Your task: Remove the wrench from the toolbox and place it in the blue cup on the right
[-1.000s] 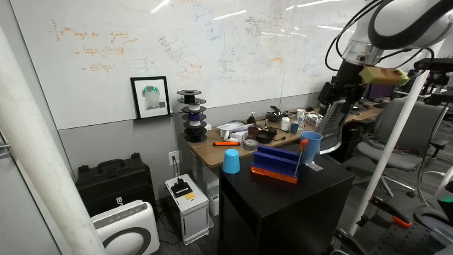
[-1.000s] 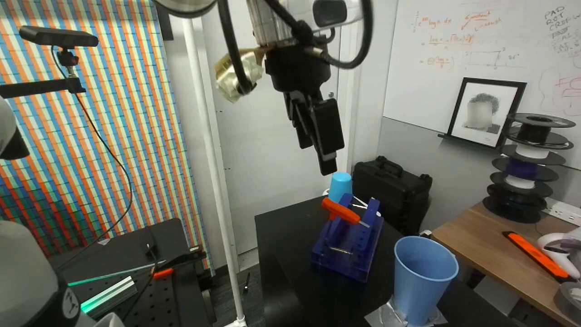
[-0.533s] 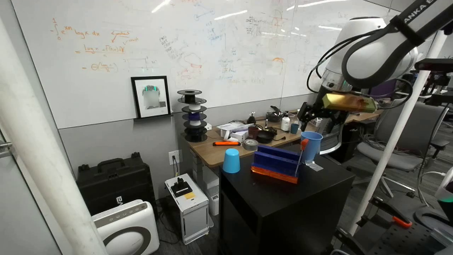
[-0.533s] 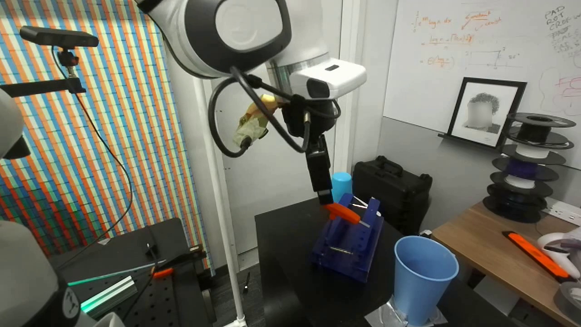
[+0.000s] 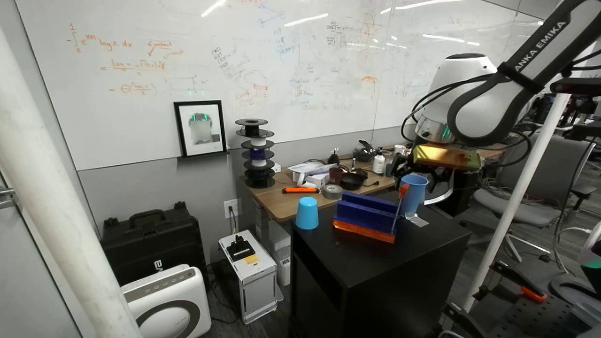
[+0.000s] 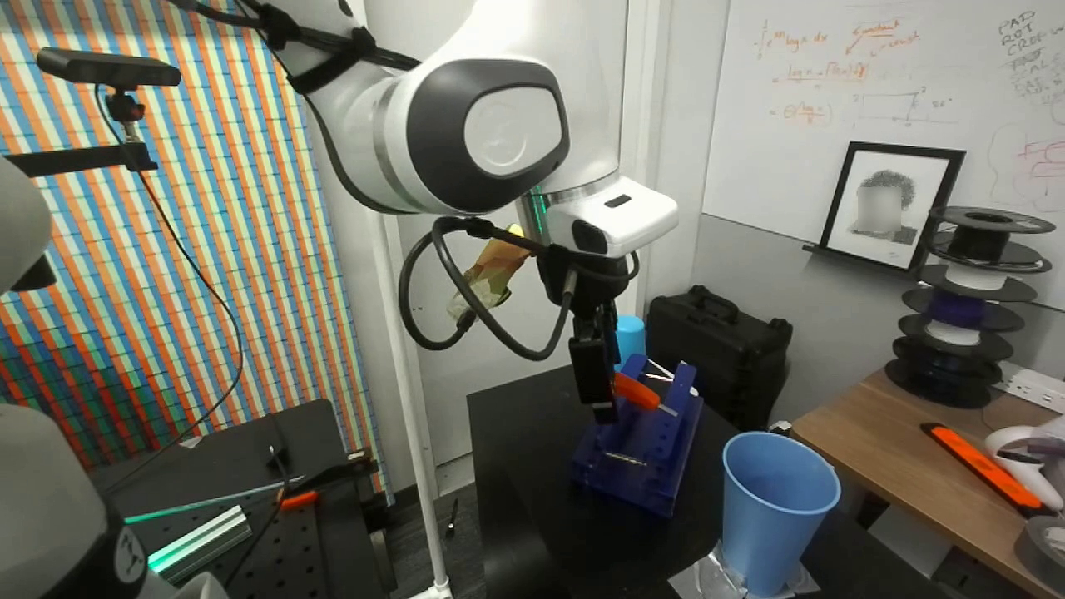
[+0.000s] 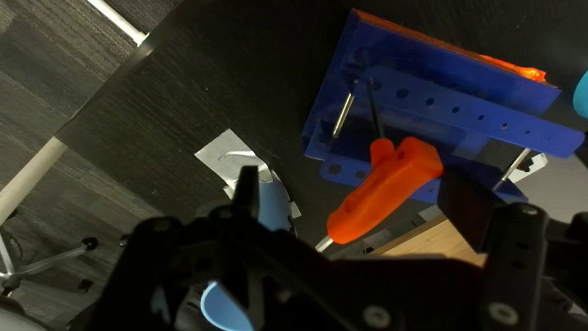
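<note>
The blue toolbox (image 5: 366, 213) with a red-orange edge sits on the black cabinet; it also shows in an exterior view (image 6: 616, 474) and the wrist view (image 7: 459, 110). The wrench (image 7: 383, 195), an orange T-handled tool with a thin metal shaft, stands tilted in the toolbox; its handle shows in both exterior views (image 5: 404, 190) (image 6: 639, 393). My gripper (image 7: 356, 197) is open, with the orange handle between its fingers. In an exterior view, the gripper (image 6: 603, 408) partly covers the handle. The blue cup (image 6: 778, 516) stands upright beside the toolbox, also in an exterior view (image 5: 414, 193) and partly hidden in the wrist view (image 7: 274, 204).
A lighter cyan cup (image 5: 307, 213) stands upside down at the toolbox's far end from the blue cup. Silver tape (image 6: 707, 578) lies at the blue cup's base. A wooden desk (image 5: 281, 202) with clutter stands behind the black cabinet (image 5: 357, 263). A white pole (image 5: 512, 211) rises nearby.
My gripper has moved down from high above the toolbox to the wrench's handle. The toolbox, wrench and cups have not moved.
</note>
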You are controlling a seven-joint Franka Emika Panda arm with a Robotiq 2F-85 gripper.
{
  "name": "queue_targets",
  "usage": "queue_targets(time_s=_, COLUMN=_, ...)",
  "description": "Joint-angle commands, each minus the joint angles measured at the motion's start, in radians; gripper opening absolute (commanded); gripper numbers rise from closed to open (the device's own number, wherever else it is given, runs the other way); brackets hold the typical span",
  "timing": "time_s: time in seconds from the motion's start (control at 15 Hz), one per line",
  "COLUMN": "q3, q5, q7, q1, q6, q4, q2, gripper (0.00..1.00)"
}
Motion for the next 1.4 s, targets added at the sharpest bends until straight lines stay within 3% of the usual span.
queue_targets(time_s=0.0, q3=0.012, q5=-0.138, q7=0.128, q1=-0.034, q6=0.051, q4=0.047, q2=0.067, gripper=0.66)
queue_targets(time_s=0.47, q3=-0.001, q5=-0.311, q7=0.259, q1=-0.03, q6=0.066, q4=0.102, q2=0.12, gripper=0.11)
queue_targets(time_s=0.6, q3=-0.001, q5=-0.319, q7=0.255, q1=-0.027, q6=0.07, q4=0.108, q2=0.114, gripper=0.07)
queue_targets(time_s=0.67, q3=-0.001, q5=-0.319, q7=0.246, q1=-0.027, q6=0.072, q4=0.108, q2=0.105, gripper=0.11)
queue_targets(time_s=1.0, q3=0.006, q5=-0.26, q7=0.172, q1=-0.02, q6=0.093, q4=0.085, q2=0.039, gripper=0.11)
queue_targets(time_s=1.33, q3=-0.007, q5=-0.052, q7=-0.016, q1=0.033, q6=0.116, q4=0.034, q2=-0.073, gripper=0.12)
